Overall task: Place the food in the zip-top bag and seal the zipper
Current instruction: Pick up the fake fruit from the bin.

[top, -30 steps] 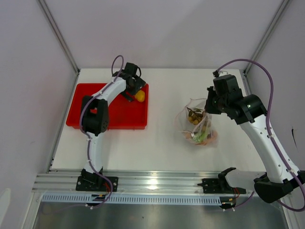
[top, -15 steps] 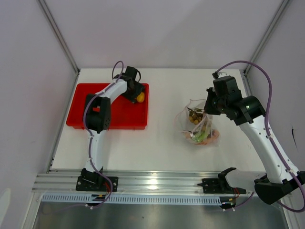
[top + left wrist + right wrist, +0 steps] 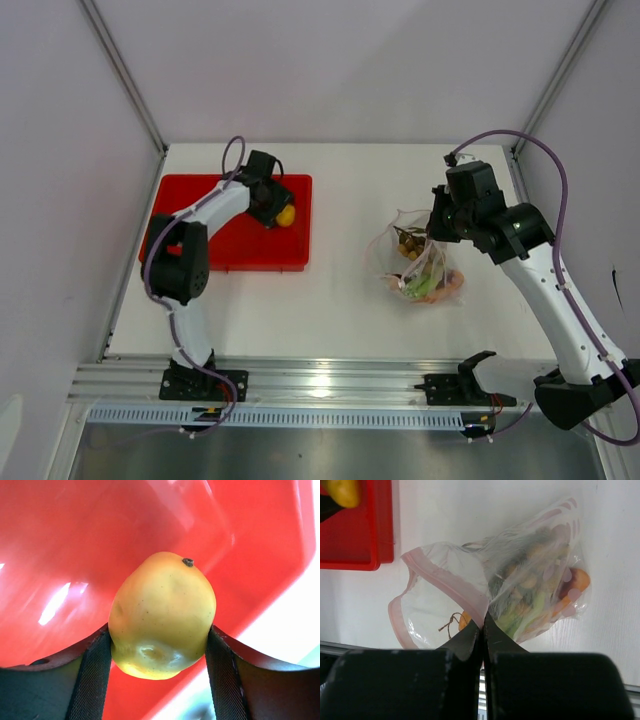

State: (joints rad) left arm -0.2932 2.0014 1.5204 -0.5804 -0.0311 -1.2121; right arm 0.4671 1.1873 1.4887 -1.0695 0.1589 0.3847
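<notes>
Since the earlier frame, the left gripper (image 3: 159, 636) has been narrowed onto the small yellow-orange fruit (image 3: 162, 610), which is clamped between both fingers near the 2 o'clock corner of the red tray (image 3: 268, 252). The zip-top bag (image 3: 535, 555), at 3 o'clock from the tray, is unmoved. Its zipper (image 3: 444, 577) is pinched in the closed right gripper (image 3: 483, 622). Tan berries (image 3: 530, 579), green stalks (image 3: 520, 616) and an orange piece (image 3: 577, 580) are contained in the bag.

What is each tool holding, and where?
Left tool grips the yellow fruit by its sides; right tool pinches the zip-top bag at its pink zipper strip.
</notes>
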